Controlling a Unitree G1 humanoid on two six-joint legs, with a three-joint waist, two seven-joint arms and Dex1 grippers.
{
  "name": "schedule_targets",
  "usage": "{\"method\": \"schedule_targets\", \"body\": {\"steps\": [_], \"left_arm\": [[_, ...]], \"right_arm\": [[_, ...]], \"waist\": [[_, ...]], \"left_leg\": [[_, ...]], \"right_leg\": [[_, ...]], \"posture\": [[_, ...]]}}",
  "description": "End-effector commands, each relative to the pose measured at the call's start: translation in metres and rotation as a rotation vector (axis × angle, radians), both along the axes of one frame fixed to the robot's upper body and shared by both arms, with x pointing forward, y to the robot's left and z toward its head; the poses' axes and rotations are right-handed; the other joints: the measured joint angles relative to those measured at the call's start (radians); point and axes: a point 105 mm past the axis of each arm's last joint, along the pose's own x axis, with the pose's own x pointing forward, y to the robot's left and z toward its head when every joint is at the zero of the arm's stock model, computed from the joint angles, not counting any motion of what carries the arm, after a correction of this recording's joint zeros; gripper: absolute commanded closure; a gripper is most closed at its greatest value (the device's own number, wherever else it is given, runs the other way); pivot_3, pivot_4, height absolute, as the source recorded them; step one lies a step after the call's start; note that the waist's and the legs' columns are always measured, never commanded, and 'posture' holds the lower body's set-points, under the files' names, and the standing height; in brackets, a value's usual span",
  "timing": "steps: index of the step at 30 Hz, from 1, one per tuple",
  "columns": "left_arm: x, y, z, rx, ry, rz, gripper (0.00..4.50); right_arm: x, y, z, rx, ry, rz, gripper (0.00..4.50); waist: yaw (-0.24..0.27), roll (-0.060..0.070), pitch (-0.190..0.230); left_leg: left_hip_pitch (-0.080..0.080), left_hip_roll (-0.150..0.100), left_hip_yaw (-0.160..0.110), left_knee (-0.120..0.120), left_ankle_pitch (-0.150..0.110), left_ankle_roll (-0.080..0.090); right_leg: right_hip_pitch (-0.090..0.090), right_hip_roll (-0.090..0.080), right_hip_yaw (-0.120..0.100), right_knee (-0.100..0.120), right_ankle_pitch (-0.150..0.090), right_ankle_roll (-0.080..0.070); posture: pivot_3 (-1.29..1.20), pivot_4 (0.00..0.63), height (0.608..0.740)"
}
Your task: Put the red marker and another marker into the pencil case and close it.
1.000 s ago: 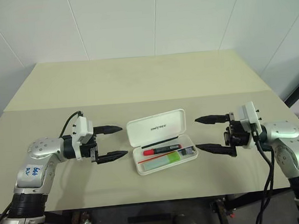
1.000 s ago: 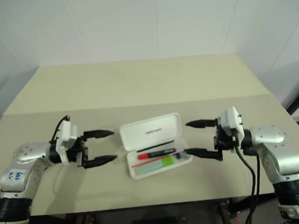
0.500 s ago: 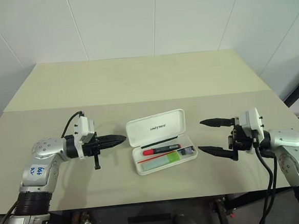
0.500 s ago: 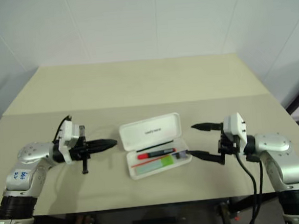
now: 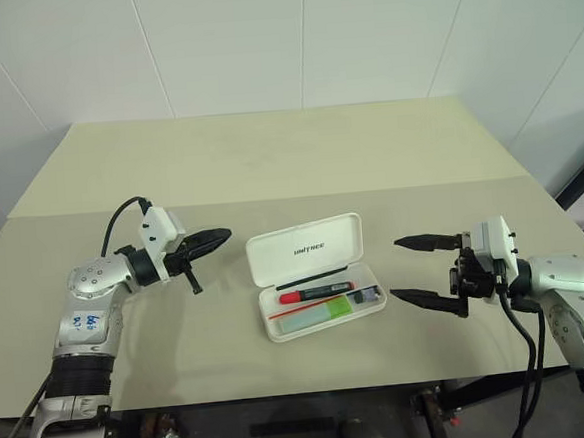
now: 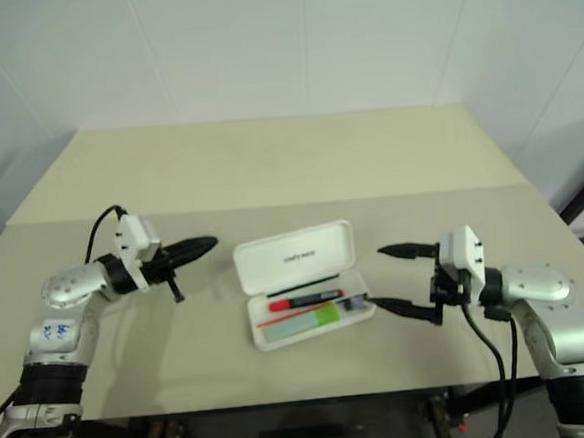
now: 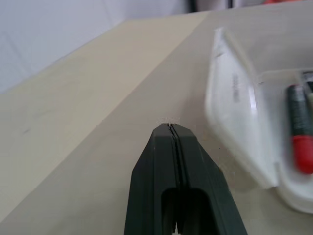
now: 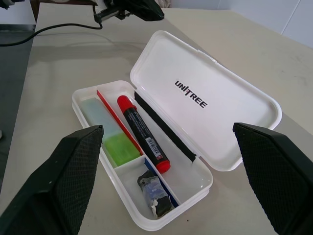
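The marker is already lying inside the open case [image 5: 316, 277], its red cap and black body beside the green block [image 5: 315, 315], so only the lid is waiting to be shut. Left gripper [image 5: 218, 237] is hovering just off the lid's far corner with its jaws pressed together, while the right gripper [image 5: 408, 268] is sitting near the tray's other end with jaws spread wide and empty. A push on the lid risks sliding the light case across the surface [image 5: 268, 161] rather than folding it, if nothing is bracing the tray.
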Motion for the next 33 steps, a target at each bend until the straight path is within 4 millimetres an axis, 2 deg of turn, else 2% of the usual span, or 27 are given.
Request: {"method": "schedule_targets", "body": {"steps": [1, 10, 15, 23, 29, 33], "left_arm": [[0.005, -0.005, 0.009, -0.001, -0.052, 0.016, 4.47], [0.004, -0.035, -0.014, 0.011, 0.034, -0.108, 4.47], [0.01, -0.049, -0.003, -0.041, 0.009, -0.154, 4.47], [-0.003, -0.055, 0.009, -0.082, -0.038, -0.259, 4.47], [-0.017, -0.062, 0.008, -0.05, -0.026, -0.362, 4.47], [-0.029, -0.068, -0.001, 0.014, 0.004, -0.439, 4.47]], "right_arm": [[-0.002, -0.008, 0.013, -0.004, -0.062, -0.033, 0.0], [-0.005, -0.01, 0.01, -0.008, -0.057, -0.051, 0.0], [-0.004, -0.01, 0.009, -0.009, -0.057, -0.056, 0.0], [-0.004, -0.009, 0.008, -0.007, -0.057, -0.056, 0.0], [-0.003, -0.009, 0.008, -0.007, -0.059, -0.059, 0.0], [-0.002, -0.011, 0.008, -0.01, -0.06, -0.064, 0.0]], "waist": [[0.001, 0.0, 0.0], [0.005, 0.0, 0.0], [0.01, 0.0, 0.0], [0.016, 0.0, 0.0], [0.022, 0.0, 0.0], [0.021, 0.0, 0.0]], "left_leg": [[0.0, 0.0, 0.0, 0.0, 0.0, 0.0], [0.0, 0.0, 0.0, 0.0, 0.0, 0.0], [-0.001, -0.001, 0.0, 0.002, 0.0, 0.0], [-0.001, -0.001, 0.0, 0.002, 0.0, 0.0], [-0.001, -0.001, 0.0, 0.002, 0.0, 0.0], [-0.001, -0.001, 0.0, 0.002, 0.0, 0.0]], "right_leg": [[0.0, 0.0, 0.0, 0.0, 0.0, 0.0], [0.0, 0.0, 0.0, 0.001, 0.0, 0.0], [0.0, 0.0, 0.0, 0.001, 0.0, 0.0], [0.0, 0.0, 0.0, 0.001, 0.0, 0.001], [0.0, 0.0, 0.0, 0.001, 0.0, 0.001], [0.0, 0.0, 0.0, 0.001, 0.0, 0.0]], "posture": [[0.0, 0.15, 0.74], [0.0, 0.15, 0.74], [0.0, 0.15, 0.74], [0.0, 0.15, 0.74], [0.0, 0.15, 0.74], [0.0, 0.15, 0.74]]}}
